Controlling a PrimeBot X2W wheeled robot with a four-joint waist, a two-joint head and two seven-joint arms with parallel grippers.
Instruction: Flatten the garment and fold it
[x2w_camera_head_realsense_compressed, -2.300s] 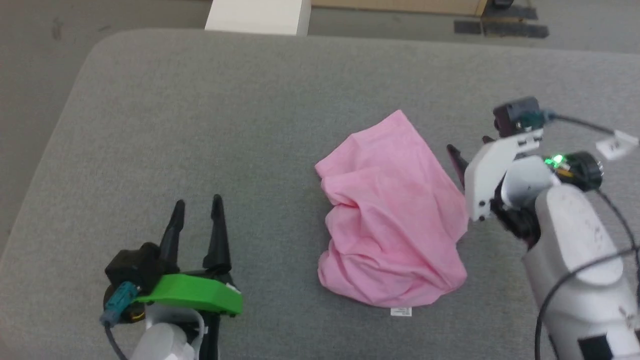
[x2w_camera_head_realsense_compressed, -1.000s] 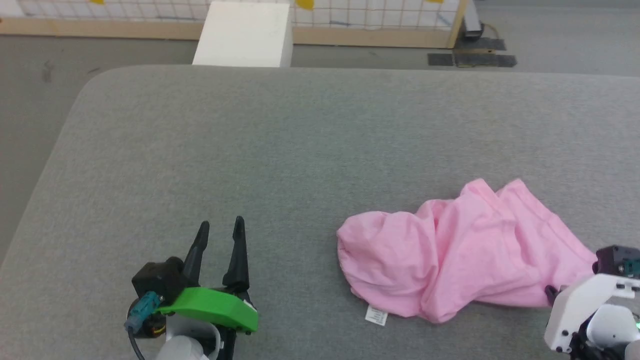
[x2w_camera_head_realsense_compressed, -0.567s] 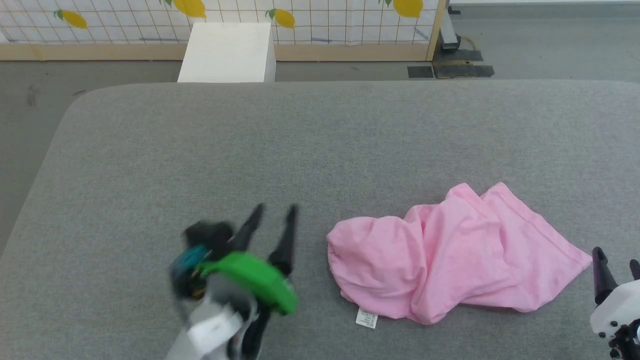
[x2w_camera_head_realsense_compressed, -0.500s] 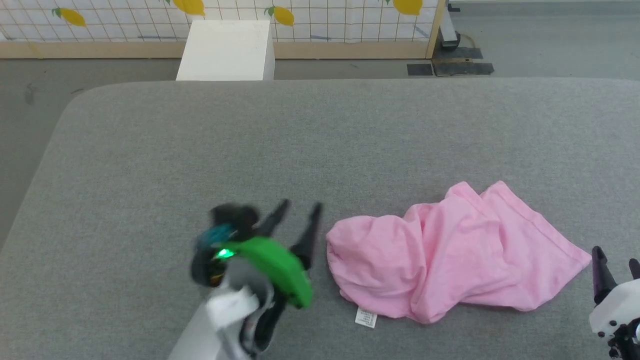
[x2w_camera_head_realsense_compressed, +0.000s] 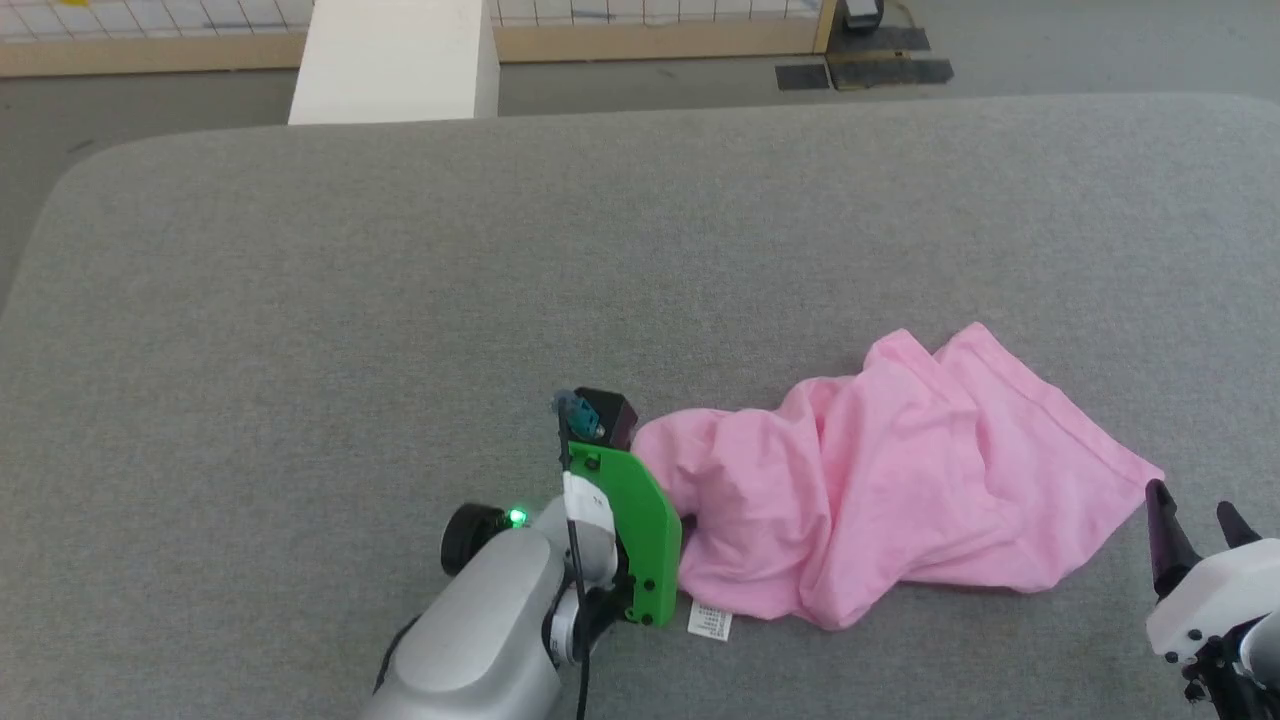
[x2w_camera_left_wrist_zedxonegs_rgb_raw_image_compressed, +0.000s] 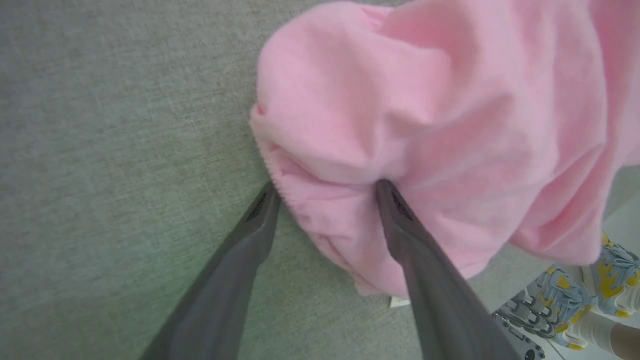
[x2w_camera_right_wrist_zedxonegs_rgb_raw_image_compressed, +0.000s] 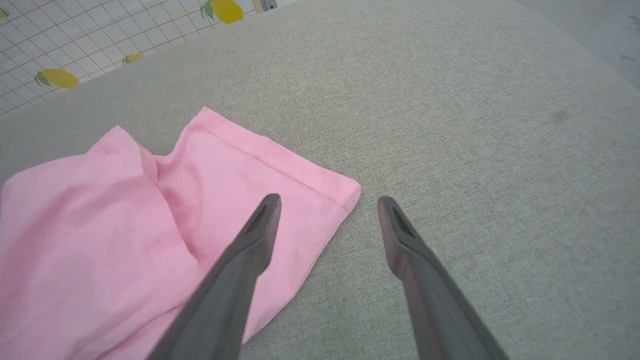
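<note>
The garment (x2w_camera_head_realsense_compressed: 880, 480), a light pink crumpled heap, lies on the grey padded table (x2w_camera_head_realsense_compressed: 400, 300) at the near right, its small white label (x2w_camera_head_realsense_compressed: 710, 620) at the front edge. My left gripper (x2w_camera_left_wrist_zedxonegs_rgb_raw_image_compressed: 325, 189) is open at the heap's left end. One fingertip rests on the table, the other presses into the cloth, and the gathered waistband (x2w_camera_left_wrist_zedxonegs_rgb_raw_image_compressed: 280, 180) lies between them. In the head view its green cover (x2w_camera_head_realsense_compressed: 640, 520) hides the fingers. My right gripper (x2w_camera_head_realsense_compressed: 1190, 510) stands open just off the garment's right corner. That hemmed corner (x2w_camera_right_wrist_zedxonegs_rgb_raw_image_compressed: 345, 192) lies just beyond its fingertips, untouched.
Past the table's far edge stands a white box (x2w_camera_head_realsense_compressed: 395, 60) on the floor, with a wooden-framed grid fence (x2w_camera_head_realsense_compressed: 650, 30) behind it. A person's patterned shoes (x2w_camera_left_wrist_zedxonegs_rgb_raw_image_compressed: 565, 305) show beyond the table edge in the left wrist view.
My right gripper has opened and let go of the garment's right corner. My left arm has swung right to the garment's left end and now straddles the waistband. The head camera has shifted.
</note>
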